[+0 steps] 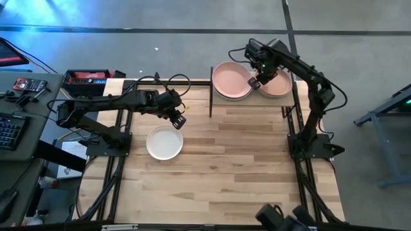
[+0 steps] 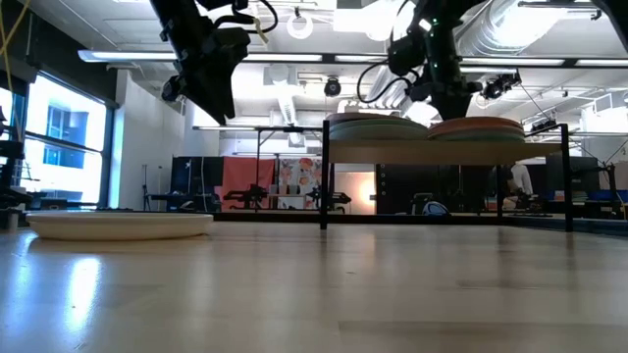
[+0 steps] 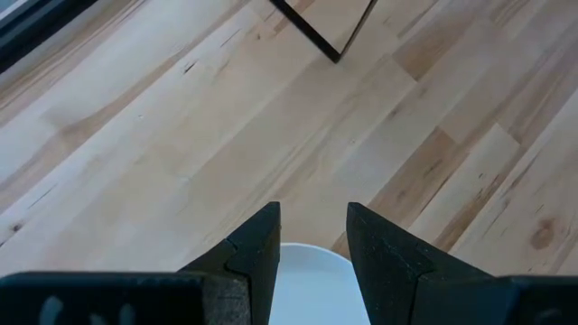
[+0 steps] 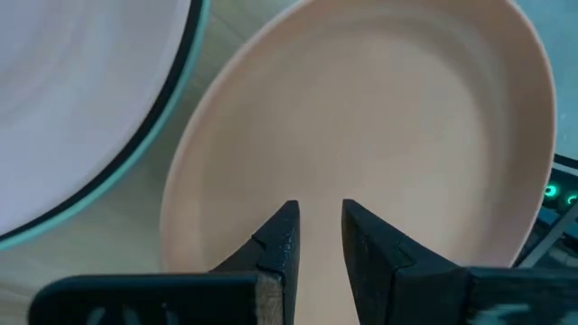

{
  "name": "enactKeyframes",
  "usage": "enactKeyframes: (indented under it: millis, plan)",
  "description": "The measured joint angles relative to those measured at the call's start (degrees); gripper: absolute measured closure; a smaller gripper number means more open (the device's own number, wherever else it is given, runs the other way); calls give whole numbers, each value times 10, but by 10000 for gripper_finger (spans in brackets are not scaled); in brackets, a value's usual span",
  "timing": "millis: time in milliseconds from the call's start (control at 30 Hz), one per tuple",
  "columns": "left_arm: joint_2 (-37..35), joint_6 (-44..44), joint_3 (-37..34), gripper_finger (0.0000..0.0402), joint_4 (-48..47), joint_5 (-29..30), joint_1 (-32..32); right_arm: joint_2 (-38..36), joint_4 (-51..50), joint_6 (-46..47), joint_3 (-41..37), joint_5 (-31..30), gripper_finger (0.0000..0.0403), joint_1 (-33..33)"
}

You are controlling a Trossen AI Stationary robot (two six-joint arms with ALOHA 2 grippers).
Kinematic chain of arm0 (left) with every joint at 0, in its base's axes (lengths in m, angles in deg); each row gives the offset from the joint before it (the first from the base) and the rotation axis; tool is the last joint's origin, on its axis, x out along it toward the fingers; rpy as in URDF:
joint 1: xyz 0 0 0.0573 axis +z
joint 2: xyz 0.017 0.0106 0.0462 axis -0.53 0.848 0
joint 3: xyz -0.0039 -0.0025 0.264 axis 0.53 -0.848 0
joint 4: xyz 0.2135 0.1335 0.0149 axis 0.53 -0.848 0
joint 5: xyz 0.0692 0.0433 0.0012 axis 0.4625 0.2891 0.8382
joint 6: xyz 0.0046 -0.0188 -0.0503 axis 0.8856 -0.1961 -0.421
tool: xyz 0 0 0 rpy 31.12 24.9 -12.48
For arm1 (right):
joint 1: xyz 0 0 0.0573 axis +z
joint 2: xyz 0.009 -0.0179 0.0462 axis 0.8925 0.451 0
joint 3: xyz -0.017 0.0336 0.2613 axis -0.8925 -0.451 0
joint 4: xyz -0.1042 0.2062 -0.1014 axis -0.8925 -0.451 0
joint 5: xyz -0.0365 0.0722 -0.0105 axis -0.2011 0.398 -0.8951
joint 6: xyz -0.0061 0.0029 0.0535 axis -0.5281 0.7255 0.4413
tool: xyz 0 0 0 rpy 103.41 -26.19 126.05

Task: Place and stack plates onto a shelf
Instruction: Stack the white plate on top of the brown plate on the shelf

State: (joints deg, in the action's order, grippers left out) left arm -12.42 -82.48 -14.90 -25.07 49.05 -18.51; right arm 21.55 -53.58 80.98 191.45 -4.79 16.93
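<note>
Right gripper (image 1: 255,82) hovers over the salmon plate (image 1: 277,85) on the shelf (image 1: 211,101), fingers slightly parted, empty; left gripper (image 1: 179,121), open, empty, above white plate (image 1: 164,142).

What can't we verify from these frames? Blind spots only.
- How many plates sit in each stack on the shelf: high view shows only the top pink plates; low view sees the rims edge-on, too thin to count.
- Right-hand stack: partly covered by the right gripper in the high view.
- White plate: cut off by the left wrist view's edge and the left gripper's fingers.
</note>
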Motion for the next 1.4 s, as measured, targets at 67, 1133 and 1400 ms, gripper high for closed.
enactKeyframes:
  millis: [67, 1133, 1400]
  plan:
    - [0, 0, 0, 284, 0, 0, 0, 4, 0, 0, 0, 0, 343, 0]
    - [0, -15, 0, 284, -8, -23, 0, 4, 0, -25, 18, -2, 343, -25]
    - [0, -43, 0, 284, -69, -47, -8, -37, 0, 0, 66, 39, 343, 2]
